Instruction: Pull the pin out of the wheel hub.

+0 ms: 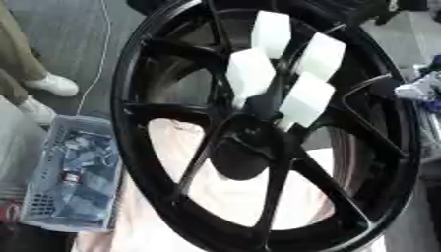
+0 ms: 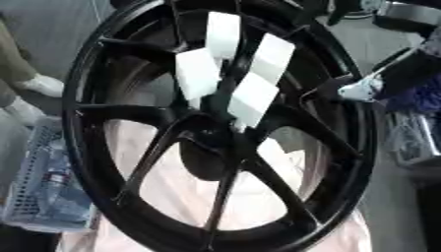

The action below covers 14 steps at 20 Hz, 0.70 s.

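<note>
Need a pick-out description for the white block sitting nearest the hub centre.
Start at the large black spoked wheel rim that fills the view, then find the four white rectangular blocks fanned out above its dark hub centre. The target white block is the lowest, on the cluster's right side, its lower end nearest the hub.

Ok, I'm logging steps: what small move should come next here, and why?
Probably move the right hand inward toward the nearest white block above the hub: nothing holds any of the four blocks, and the hand sits out at the wheel's right rim.
</note>
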{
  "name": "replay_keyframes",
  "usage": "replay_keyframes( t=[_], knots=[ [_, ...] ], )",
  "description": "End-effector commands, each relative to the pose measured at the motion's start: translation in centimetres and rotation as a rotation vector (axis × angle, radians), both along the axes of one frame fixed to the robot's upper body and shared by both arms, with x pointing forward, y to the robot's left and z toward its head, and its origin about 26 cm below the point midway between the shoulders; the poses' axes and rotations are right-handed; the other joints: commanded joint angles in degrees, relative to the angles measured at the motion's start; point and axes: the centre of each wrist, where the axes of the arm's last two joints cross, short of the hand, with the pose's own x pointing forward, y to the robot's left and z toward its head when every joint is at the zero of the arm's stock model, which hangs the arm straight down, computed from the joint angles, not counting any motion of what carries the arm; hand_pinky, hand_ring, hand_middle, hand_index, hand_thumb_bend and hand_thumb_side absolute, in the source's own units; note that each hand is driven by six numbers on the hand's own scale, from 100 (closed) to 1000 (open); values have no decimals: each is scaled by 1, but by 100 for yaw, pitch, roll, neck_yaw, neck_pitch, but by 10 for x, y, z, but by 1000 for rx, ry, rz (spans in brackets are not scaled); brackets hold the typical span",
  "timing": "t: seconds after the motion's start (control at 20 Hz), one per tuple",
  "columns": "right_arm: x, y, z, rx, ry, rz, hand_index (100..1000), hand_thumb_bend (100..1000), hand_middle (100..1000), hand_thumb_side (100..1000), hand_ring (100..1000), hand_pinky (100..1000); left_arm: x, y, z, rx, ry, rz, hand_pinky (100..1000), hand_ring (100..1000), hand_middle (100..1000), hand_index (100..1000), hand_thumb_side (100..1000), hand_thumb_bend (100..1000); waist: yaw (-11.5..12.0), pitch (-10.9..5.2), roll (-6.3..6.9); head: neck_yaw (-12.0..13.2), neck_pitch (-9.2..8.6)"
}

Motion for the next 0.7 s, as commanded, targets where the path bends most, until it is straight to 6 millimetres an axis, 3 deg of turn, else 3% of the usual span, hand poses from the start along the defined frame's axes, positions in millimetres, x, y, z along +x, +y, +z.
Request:
replay_keyframes(
  t=[0.05, 0.7],
  knots=[
    [-2, 2, 8, 28, -54, -67, 878, 408, 806, 307, 864, 729, -2, -1, 8, 16, -25, -11, 870, 699, 633, 767, 719, 100, 2, -92, 22, -6, -32],
    [2, 9, -4, 242, 22, -191, 866, 331, 780, 343, 852, 651, -2, -1, 9, 11, -24, -15, 871, 699, 633, 766, 719, 100, 57, -122, -34, -56, 56]
  ],
)
